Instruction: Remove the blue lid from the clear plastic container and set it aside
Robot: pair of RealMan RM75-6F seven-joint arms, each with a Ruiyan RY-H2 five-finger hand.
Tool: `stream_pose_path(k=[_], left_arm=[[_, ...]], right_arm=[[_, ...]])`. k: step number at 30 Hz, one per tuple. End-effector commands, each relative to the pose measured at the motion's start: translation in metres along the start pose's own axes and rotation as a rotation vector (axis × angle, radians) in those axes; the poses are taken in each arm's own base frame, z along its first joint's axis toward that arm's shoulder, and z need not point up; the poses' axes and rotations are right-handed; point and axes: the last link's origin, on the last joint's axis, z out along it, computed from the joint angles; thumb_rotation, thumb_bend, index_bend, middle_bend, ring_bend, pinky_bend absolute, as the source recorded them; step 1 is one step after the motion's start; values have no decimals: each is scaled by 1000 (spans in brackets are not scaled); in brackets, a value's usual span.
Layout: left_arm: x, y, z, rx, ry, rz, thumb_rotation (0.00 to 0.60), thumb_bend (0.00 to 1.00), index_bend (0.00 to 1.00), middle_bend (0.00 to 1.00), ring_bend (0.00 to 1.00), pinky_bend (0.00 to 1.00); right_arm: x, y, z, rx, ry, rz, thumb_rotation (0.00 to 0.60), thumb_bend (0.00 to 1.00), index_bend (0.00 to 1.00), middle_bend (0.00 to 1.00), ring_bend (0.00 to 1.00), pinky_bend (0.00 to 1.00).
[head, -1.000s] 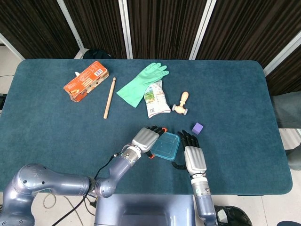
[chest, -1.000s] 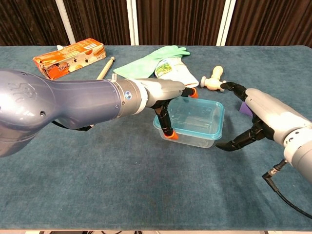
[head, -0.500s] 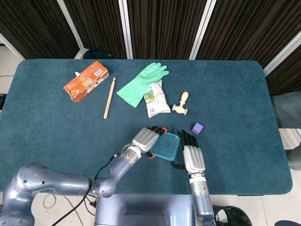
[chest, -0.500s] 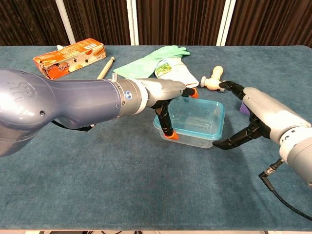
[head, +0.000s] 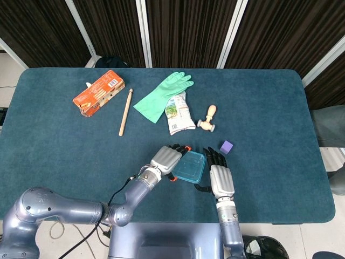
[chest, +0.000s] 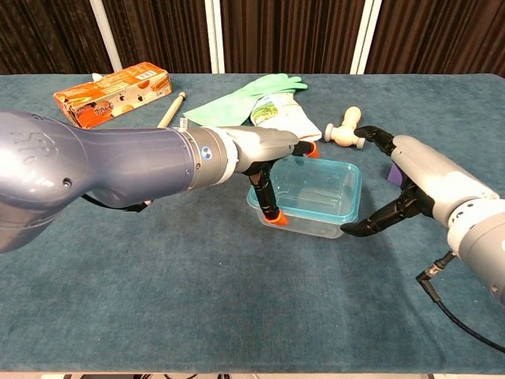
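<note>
Right hand still open — container lidded.

Looks like a robot lab / teleop data-collection bay, not a home. Table covered edge to edge in teal felt, dark slatted panels with white uprights behind it, pale bare floor and loose cable at the near edge. Props are a random mix: orange carton, wooden stick, green rubber glove, snack packet, small wooden roller, purple cube
</note>
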Motion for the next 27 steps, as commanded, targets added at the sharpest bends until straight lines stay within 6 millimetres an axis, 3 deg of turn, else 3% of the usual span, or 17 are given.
stream_pose_path(k=[1, 27], left_arm=[[0, 1, 0, -3, -2, 1, 600, 276, 151, 227, 131, 255], [-2, 1, -1, -10, -29, 19, 600, 276, 151, 225, 131, 265]], right_arm=[[0, 1, 0, -6, 1, 4, 600, 209, 0, 0, 0, 0], [5, -8, 5, 8, 72, 100, 600, 210, 0, 0, 0, 0]])
